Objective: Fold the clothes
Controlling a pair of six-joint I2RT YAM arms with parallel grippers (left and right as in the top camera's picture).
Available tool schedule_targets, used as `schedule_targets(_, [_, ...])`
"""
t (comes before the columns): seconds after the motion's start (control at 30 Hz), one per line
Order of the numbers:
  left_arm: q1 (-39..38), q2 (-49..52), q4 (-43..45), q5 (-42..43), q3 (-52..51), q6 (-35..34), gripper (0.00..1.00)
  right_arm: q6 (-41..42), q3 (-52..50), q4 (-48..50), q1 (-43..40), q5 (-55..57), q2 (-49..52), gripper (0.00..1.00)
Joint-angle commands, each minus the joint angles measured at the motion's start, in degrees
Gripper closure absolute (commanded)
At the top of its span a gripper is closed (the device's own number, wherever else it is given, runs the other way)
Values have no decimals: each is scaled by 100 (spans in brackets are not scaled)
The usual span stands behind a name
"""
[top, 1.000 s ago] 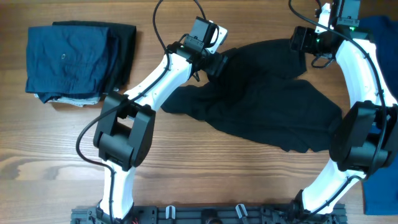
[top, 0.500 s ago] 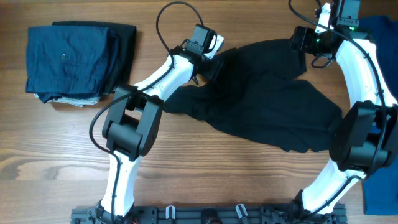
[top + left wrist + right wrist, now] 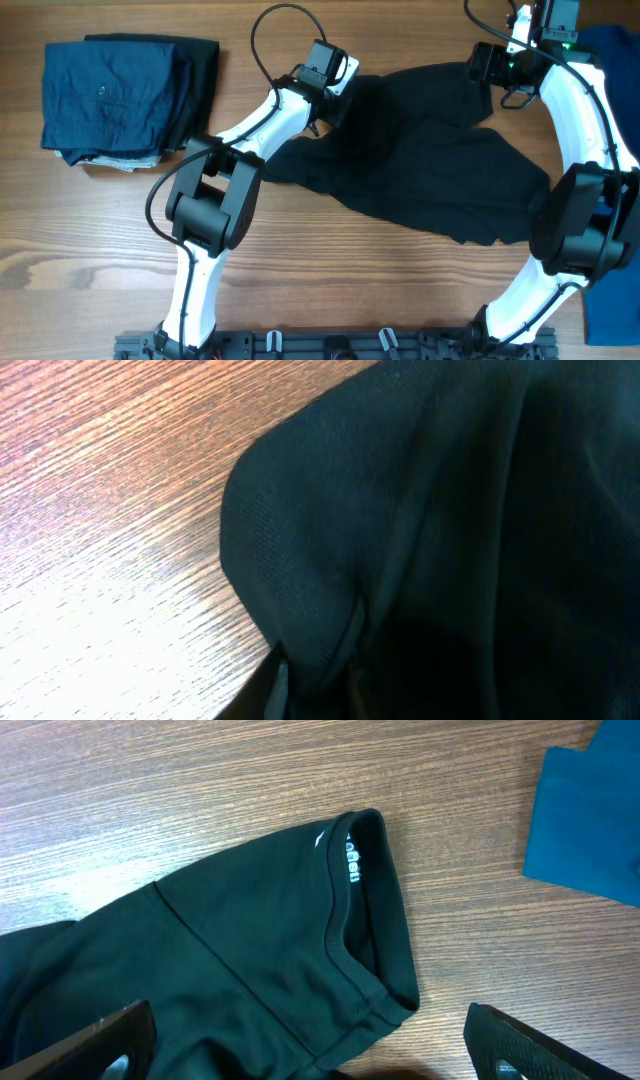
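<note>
left gripper: my left gripper [image 3: 335,104] sits low on the upper-left edge of the black shirt [image 3: 430,170]. In the left wrist view the jaws are almost together, with a puckered fold of the cloth between them.
left wrist view: black fabric fills most of the frame. Its rounded edge lies on the bare table [image 3: 110,510], and the finger tips barely show at the bottom edge.
right gripper: my right gripper [image 3: 310,1045] is spread wide with nothing in it. One finger shows at each lower corner of the right wrist view, above the shirt's far-right end.
black shirt: it lies crumpled and spread across the middle of the table between my two arms, not folded. A hemmed opening with small white print inside points to the right.
blue garment: the bright blue garment [image 3: 590,810] lies flat on the table just right of that opening, apart from the shirt.
navy pile: a folded navy pile [image 3: 115,95] sits at the far left, well apart from the shirt, with a dark layer showing beneath it on the right.
</note>
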Motion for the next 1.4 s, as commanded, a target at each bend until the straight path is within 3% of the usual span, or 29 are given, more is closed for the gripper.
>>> schedule_targets(0.0, [26,103,15,-42,81,31,89,59,57,2,-20,-74,-31,0])
schedule_targets(0.1, [107,103,61,-393,81,-46,94,57,57,2,-17,-74,-33,0])
schedule_targets(0.27, [658,103,61,-1276,81,-863,96,59,57,2,-17,-74,-33,0])
schedule_targets(0.47, [1635,103,-448,-1294,81,-1829,96,57,57,2,-17,-74,-31,0])
schedule_targets(0.6, [2096,61,-551,-1231,81,-1950,93,59,57,2,-17,-74,-31,0])
schedule_targets(0.87, [2094,-459,-308,-1231,83,-1950,31,57,57,2,-17,-74,-33,0])
schedule_targets(0.93, [2006,-804,-295,-1228,83,-1952,21,57,57,2,-17,-74,-31,0])
schedule_targets(1.13, [1762,-2068,-844,-1121,83,-2050,0,57,57,2,-17,-74,-31,0])
schedule_targets(1.37, [1790,-3292,-2282,-409,81,-2424,0,59,57,70,-17,-74,-31,0])
